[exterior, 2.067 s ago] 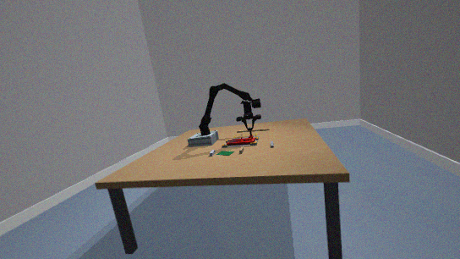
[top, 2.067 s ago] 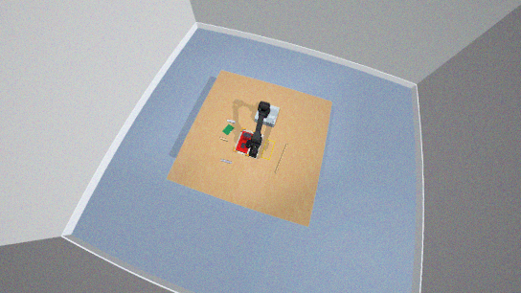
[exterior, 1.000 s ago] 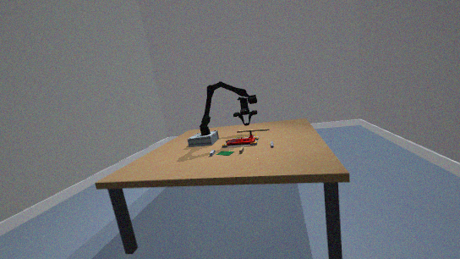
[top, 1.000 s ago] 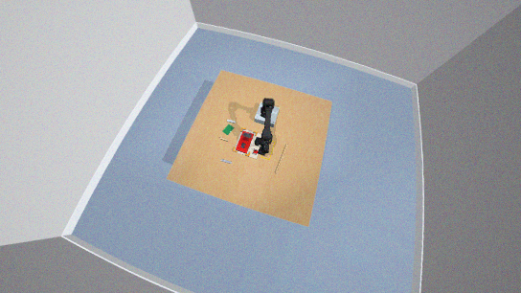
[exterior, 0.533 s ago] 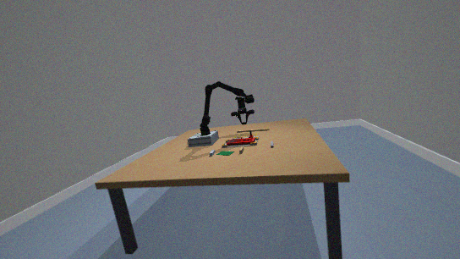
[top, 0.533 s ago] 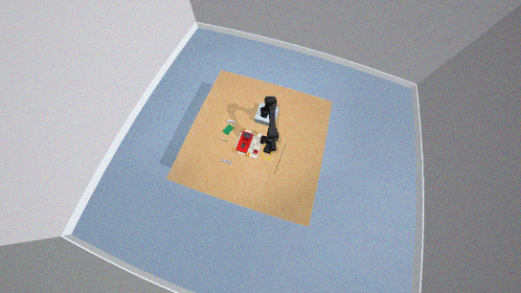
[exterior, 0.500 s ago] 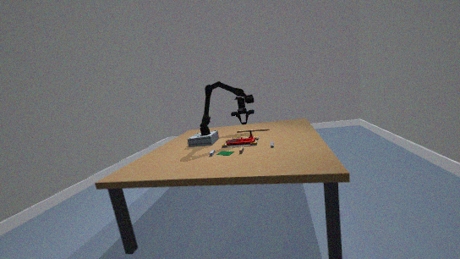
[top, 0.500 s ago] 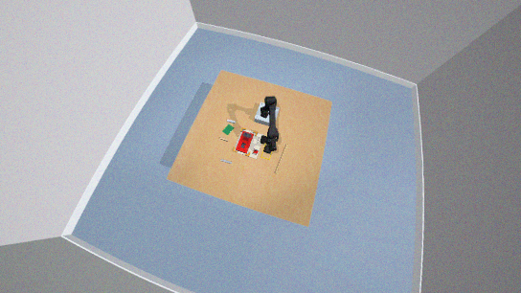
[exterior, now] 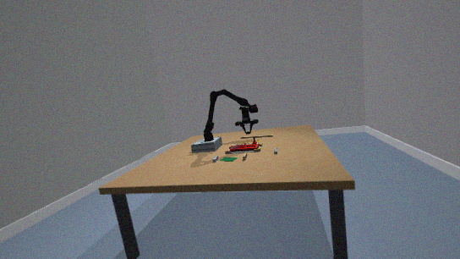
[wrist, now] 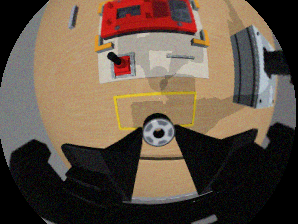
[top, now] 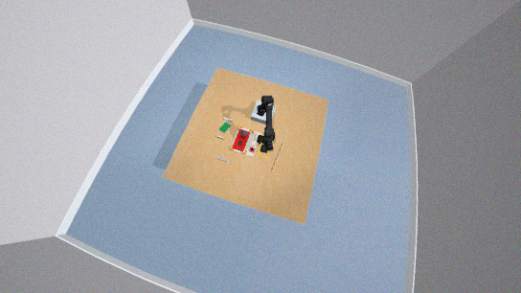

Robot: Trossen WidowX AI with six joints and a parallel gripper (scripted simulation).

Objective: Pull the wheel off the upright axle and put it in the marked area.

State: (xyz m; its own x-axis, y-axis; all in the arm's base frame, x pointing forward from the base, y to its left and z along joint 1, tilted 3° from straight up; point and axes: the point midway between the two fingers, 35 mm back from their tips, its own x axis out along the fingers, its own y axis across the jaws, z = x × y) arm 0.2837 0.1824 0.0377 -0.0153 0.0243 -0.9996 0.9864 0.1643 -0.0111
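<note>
Small black-and-white wheel [wrist: 158, 131] off axle, clamped in your pincer [wrist: 158, 137] above yellow-outlined rectangle [wrist: 156, 111]; you must lower, release, retreat.

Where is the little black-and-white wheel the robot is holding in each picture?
Top: too small to make out; it would be under the black gripper right of the red board.
Exterior: hidden in the raised gripper, above the table.
Wrist: the small black-and-white round wheel sits at lower centre between the jaws, at the yellow-outlined rectangle's lower edge.
Shared landmark: the flat red board.
</note>
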